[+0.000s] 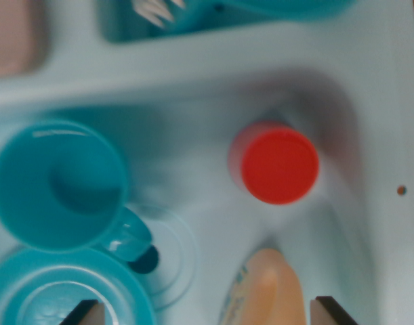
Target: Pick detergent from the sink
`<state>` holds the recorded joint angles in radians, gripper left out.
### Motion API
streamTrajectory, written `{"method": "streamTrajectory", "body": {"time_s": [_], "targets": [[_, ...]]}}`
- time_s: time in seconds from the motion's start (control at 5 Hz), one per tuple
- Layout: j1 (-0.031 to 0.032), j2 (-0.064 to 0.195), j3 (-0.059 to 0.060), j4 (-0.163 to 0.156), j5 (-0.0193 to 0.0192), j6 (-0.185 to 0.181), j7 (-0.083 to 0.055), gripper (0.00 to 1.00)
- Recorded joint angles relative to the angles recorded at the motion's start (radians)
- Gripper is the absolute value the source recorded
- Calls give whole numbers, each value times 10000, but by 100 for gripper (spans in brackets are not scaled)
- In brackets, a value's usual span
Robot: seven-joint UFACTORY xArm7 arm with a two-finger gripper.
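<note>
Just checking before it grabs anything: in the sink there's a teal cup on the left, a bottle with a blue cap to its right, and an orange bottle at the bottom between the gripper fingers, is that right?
Not quite. The bottle's cap is red, not blue, as the wrist view shows. The rest holds: the teal cup sits on the left in the sink, and the orange bottle lies at the bottom edge between the gripper fingers.
</note>
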<state>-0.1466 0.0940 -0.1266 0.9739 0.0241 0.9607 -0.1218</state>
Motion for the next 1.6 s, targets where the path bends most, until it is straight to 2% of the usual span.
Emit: {"method": "streamTrajectory", "body": {"time_s": [0.2,0.4,0.6,0.8,1.0,1.6], "targets": [[-67,47,-71,-321,2,-343,-71,0],[-67,47,-71,-321,2,-343,-71,0],[-124,86,-131,-593,3,-635,-132,0],[-124,86,-131,-593,3,-635,-132,0],[-171,119,-181,-820,4,-878,-182,0],[-206,144,-219,-990,5,-1060,-220,0]]}}
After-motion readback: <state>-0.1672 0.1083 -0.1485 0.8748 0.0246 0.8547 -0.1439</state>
